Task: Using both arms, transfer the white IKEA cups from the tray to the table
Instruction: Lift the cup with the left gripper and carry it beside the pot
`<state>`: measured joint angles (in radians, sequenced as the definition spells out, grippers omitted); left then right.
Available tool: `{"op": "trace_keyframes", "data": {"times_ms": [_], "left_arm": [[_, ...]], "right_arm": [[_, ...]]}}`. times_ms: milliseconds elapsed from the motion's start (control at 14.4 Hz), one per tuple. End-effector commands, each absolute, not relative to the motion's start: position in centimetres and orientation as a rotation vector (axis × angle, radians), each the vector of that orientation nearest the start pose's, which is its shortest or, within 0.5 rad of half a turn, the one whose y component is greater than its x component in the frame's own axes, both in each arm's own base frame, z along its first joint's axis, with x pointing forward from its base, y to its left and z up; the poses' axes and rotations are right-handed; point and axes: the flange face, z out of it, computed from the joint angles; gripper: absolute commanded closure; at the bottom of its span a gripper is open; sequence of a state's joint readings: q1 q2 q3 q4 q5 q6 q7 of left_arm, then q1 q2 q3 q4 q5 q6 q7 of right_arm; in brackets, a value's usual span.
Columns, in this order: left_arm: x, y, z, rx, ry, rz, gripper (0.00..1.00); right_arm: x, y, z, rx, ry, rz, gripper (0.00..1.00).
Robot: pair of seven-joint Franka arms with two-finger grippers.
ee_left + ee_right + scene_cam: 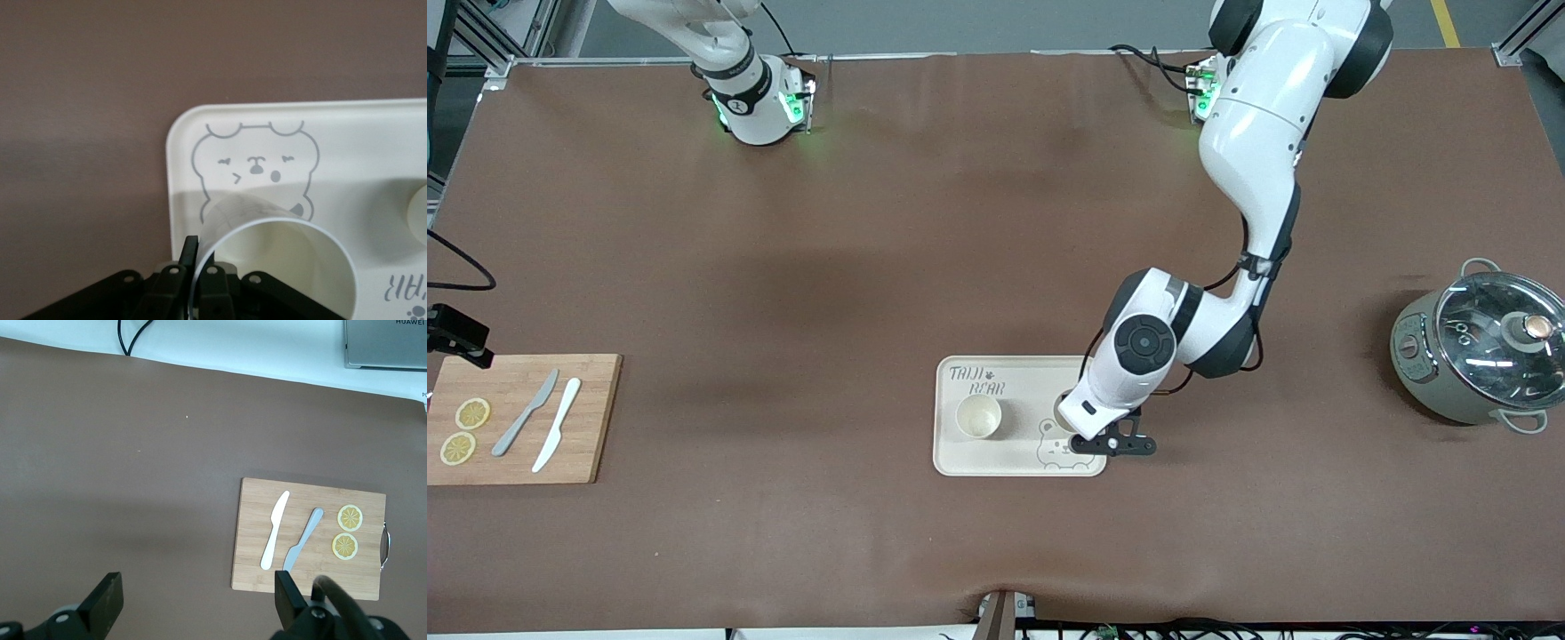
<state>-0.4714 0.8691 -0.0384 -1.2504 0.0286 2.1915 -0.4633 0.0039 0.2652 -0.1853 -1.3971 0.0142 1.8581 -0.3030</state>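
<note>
- Table (871,267): brown cover, carries everything below.
- Left arm (1254,178): comes in from its base at the table's top edge and reaches down over the bear tray's corner toward the left arm's end.
- Right arm (734,80): waits up by the table's side edge, near the cutting board.
- Pot (1472,360): grey, glass lid on, near the table edge at the left arm's end.
- Cutting board (583,444): wood, at the table edge on the right arm's end. On it: 2 lemon slices (348,532), 1 grey knife (525,413), 1 white knife (557,425).
- Bear tray (1014,462): cream, around mid-table, toward the edge nearer the front camera; bear drawing (257,163) in 1 corner, lettering in another.
- Cup 1 (978,416): upright on the tray, in the half toward the right arm's end, free of both grippers.
- Cup 2 (280,267): on the tray just beside the bear drawing; mostly hidden under the left wrist in the front view.
- Left gripper (198,267): claw clamped down on cup 2's rim, wall pinched between the fingers (189,257), 1 inside and 1 outside.
- Right gripper (193,600): claw fully spread, holding nothing, over bare table near the cutting board.
</note>
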Motion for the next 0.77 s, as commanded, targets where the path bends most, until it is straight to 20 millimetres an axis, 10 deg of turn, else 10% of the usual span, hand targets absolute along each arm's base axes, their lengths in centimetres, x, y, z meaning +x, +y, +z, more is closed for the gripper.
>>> {"op": "trace_keyframes", "data": {"times_ms": [0,348,696], "left_arm": [[67.4,-32.5,30.5,-3.145,0.111,-0.016,1.0],[68.4,-25.2,35.9,-3.128,0.235,0.045,1.0],[65.1,-14.3,39.8,-3.168,0.342,0.014,1.0]], "right_arm": [[65.2,-10.3,58.1,-3.204,-0.212,-0.312,0.0],[65.2,-10.4,58.1,-3.201,-0.208,-0.31,0.0],[65.5,-10.2,57.2,-3.197,-0.214,-0.29,0.0]]}}
